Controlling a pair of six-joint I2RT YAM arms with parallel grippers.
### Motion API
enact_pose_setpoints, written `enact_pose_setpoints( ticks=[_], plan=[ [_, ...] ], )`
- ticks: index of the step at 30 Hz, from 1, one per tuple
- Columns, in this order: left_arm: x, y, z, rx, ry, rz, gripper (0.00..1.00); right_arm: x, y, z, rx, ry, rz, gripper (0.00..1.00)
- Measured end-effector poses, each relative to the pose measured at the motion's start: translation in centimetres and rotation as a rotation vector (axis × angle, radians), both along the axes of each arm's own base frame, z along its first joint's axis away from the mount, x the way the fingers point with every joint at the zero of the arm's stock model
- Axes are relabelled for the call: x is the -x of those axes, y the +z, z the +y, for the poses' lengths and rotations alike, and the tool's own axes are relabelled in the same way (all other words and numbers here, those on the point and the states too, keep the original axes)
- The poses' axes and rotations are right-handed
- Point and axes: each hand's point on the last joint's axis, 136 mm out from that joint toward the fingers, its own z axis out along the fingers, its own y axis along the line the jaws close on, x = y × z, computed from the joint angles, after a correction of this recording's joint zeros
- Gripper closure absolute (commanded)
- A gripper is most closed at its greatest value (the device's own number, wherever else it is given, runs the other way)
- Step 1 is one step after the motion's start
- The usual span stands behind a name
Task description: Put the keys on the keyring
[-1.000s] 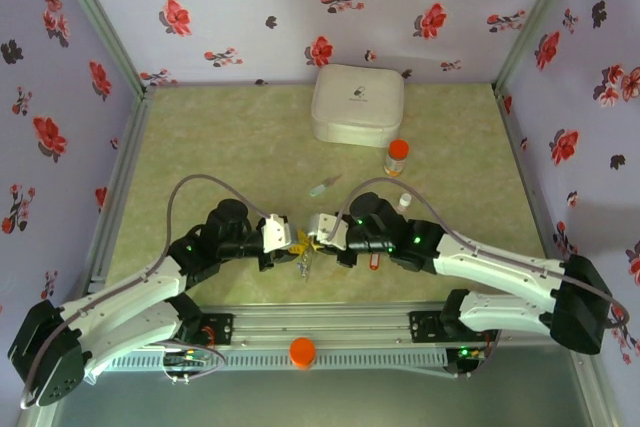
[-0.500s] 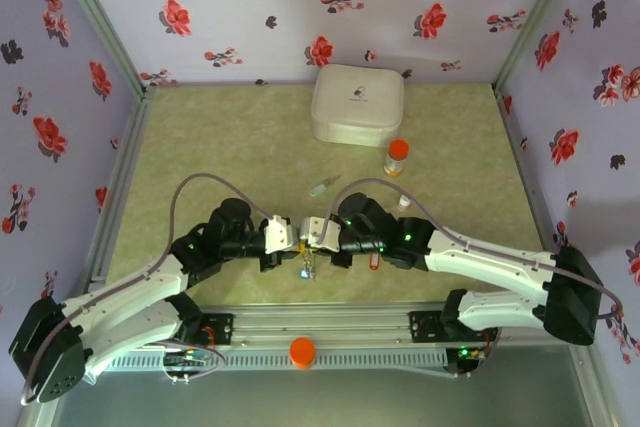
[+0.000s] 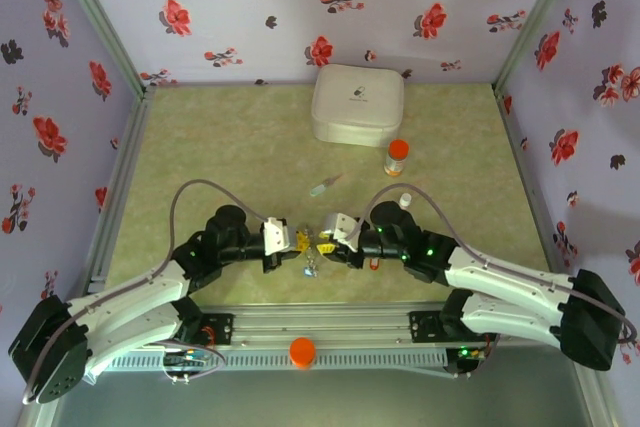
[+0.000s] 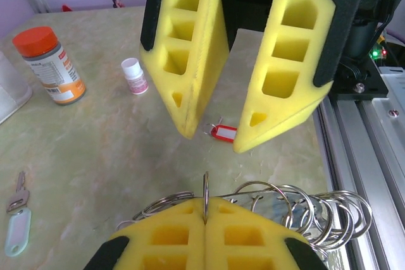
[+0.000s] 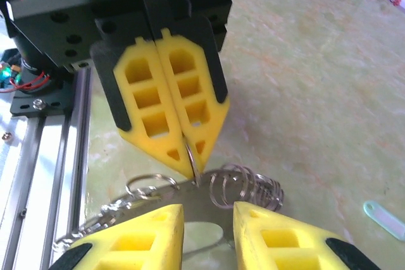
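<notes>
Shows both arms low and turned inward, tips nearly meeting: left gripper [image 3: 301,242] clamped on the silvery keyring [image 4: 329,216] low over the table [image 3: 230,147], right gripper [image 3: 324,243] facing it, fingers narrowly apart, one red key [image 4: 223,132] lying beneath the right arm, one pale key [image 4: 16,232], one orange-capped bottle [image 4: 50,64], one white vial [image 4: 134,75] and one white box [image 3: 357,104] beyond.

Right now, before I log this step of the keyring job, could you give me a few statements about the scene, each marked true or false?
1. The left gripper is shut on a ring of the keyring. True.
2. The right gripper is clamped on the red key. False: its jaws stand apart, and the red key lies on the table.
3. The orange-capped bottle lies on its side. False: it stands upright.
4. A key with a pale tag lies on the table, apart from both grippers. True.
</notes>
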Motion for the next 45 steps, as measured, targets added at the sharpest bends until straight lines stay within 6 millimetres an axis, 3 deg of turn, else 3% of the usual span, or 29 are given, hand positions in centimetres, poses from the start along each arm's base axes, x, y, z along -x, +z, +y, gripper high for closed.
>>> enact_pose_setpoints(
  ticks=[18,45],
  plan=[
    [0.0,0.7,-0.2,0.048,-0.002,-0.007,1.0,-0.1,1.0,1.1,-0.063,0.021,-0.004,0.77],
    [0.1,0.3,-0.1,0.029,-0.012,-0.027,1.0,0.1,-1.1,0.9,-0.002,0.024,-0.006,0.79]
  ],
)
